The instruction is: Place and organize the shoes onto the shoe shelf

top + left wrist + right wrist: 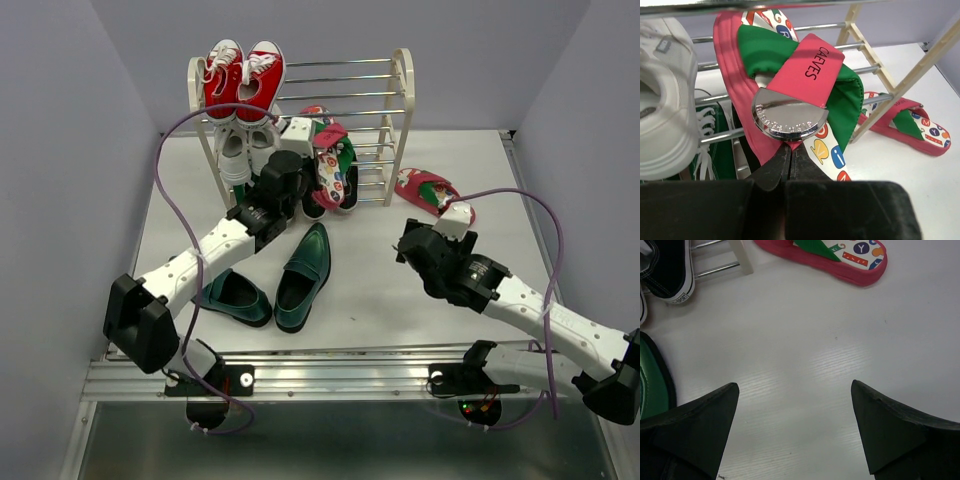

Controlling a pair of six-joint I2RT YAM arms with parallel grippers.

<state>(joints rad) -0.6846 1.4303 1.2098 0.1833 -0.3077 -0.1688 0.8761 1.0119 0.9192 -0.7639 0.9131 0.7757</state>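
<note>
Flip-flops are the pair in hand: one red flip-flop [790, 75] hangs pinched in the left gripper [790, 150], whose fingers are clamped tight on its edge just under a chrome half-round badge [787, 117] on the strap. It is held tilted against the chrome rods of the shoe shelf [404, 110], next to the white sneakers [235, 150] and below the red sneakers [243, 75] on the top tier. Its mate [432, 192] lies flat on the table [500, 160] just right of the rack. The right gripper [794, 386] hovers over bare table with its fingers spread wide, holding nothing.

To set this shoe down well, the left arm should probably level the sole so it spans two rods of one tier rather than leaning on a single rod (a thin, floppy sole looks likely to slip through the gap). It should sit close to the white sneakers, leaving a free slot alongside for the mate. The fingers ought to part only once the sole bears on the rods, then back straight out to avoid hooking the strap.

Both green loafers [305, 270] wait on the table near the left arm, and a black sneaker [667, 270] sits at the foot of the shelf.
</note>
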